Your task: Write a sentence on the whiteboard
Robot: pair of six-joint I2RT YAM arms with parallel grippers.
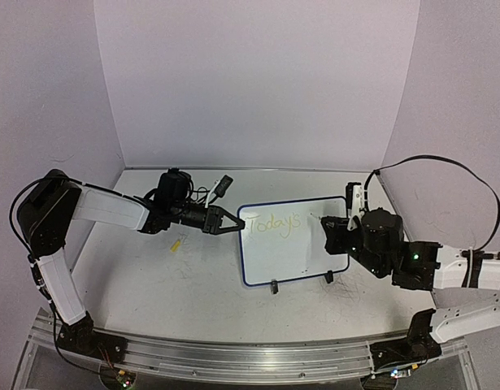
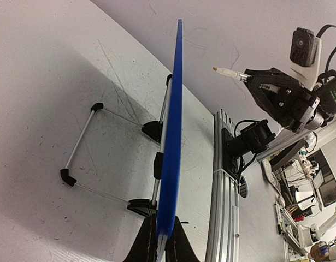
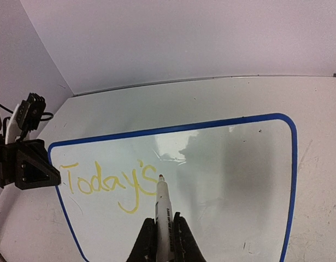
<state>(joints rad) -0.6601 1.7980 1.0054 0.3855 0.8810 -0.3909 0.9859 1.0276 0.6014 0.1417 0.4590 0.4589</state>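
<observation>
Got the left claw (image 1: pixel 238 225) squeezed right down on the whiteboard (image 1: pixel 302 256), pinching its thin blue side edge between the fingertips. Shows best from the left wrist cam: board seen edge-on and upright, running straight out from between the jaws. Off to one side of that claw, behind the board, can see the wire stand (image 2: pixel 83 141) resting on the table (image 2: pixel 42 65).

Same deal with the right claw (image 3: pixel 162 232): clamped tight on a white marker (image 3: pixel 163 204), barrel poking straight out ahead of the fingers. Puts the tip just past the last letter of the sentence (image 3: pixel 108 183). Only reads "Today's" so far, in pale yellow, sitting ahead and to the left of the right claw and just beside the left claw's fingertips. Can't really tell from the right wrist cam whether the tip is on the surface. From the left wrist cam, looks like a gap between tip and board face.

Also spotted a small yellow bit (image 1: pixel 176 244) lying on the table, back behind the left claw's fingertips and well apart from the board. Too small to say what it is.
</observation>
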